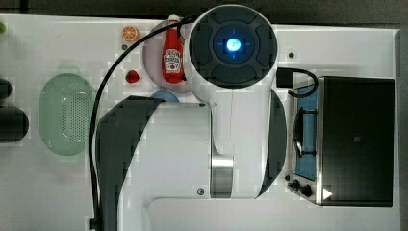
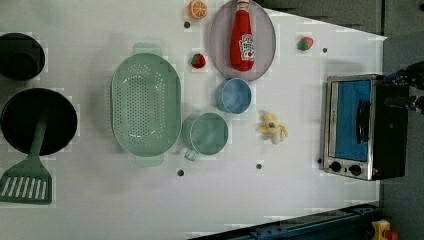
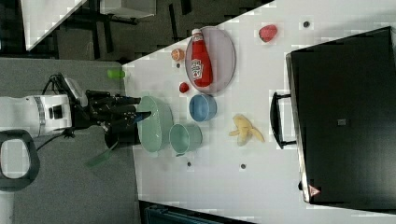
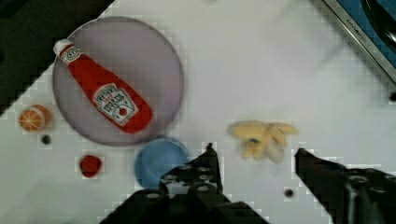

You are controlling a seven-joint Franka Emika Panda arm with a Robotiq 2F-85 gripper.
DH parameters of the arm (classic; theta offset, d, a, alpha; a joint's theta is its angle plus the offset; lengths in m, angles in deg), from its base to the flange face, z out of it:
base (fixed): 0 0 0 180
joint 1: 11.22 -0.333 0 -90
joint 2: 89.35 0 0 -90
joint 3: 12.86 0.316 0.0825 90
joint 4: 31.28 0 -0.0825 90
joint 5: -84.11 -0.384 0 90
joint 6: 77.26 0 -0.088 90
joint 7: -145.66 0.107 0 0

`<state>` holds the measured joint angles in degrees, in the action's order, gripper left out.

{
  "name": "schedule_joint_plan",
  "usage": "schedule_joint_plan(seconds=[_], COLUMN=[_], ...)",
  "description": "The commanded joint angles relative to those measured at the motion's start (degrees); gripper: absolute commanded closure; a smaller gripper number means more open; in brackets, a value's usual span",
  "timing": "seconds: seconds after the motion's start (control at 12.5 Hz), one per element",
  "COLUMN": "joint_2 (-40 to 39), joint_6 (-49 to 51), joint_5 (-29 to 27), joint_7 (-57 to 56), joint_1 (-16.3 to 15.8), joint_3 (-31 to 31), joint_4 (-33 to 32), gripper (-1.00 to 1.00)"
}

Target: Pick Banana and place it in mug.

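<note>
We spot the banana (image 2: 272, 128) centre-right in the left view, loose on the white table (image 2: 300, 200); the mug (image 2: 206, 134) sits to its left, apart. In the wrist view our claw (image 4: 254, 156) hangs well open, gripping nothing.

One small pale yellow toy banana (image 2: 272, 128) lies on the white table (image 2: 300, 200), with one sage-green round mug (image 2: 207, 134) at its nine o'clock and one blue round cup (image 2: 235, 95) at its ten o'clock in the left view. There is one pale green perforated oval colander (image 2: 145, 104), one grey round plate (image 2: 265, 45) bearing one red ketchup bottle (image 2: 242, 37), one orange slice (image 2: 197, 9) and two small red strawberries (image 2: 198, 60) (image 2: 305, 43). At the left view's nine o'clock edge stand two black round pots (image 2: 20, 56) (image 2: 39, 121) and one green slotted spatula (image 2: 27, 180), at three o'clock one silver-and-black toaster oven (image 2: 365, 127).
</note>
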<state>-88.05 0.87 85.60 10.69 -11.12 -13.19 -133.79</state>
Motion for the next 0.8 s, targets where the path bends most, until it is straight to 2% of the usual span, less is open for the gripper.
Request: schedule_joint_plan(seconds=[0.08, 0.24, 0.48, 0.8], joint_2=[15.82, 15.80, 15.19, 12.04], joint_6=[9.00, 9.00, 7.11, -4.32], joint_5=[-0.74, -0.73, -0.74, -0.73], joint_7=[-4.64, -4.64, -4.65, -7.12], joint_1=[2.01, 2.01, 2.00, 1.99], joint_3=[-2.44, -2.43, -2.45, -2.39], joint_4=[-9.03, -9.62, -13.85, -23.05], gripper=[-0.54, -0.97, -1.00, -1.00])
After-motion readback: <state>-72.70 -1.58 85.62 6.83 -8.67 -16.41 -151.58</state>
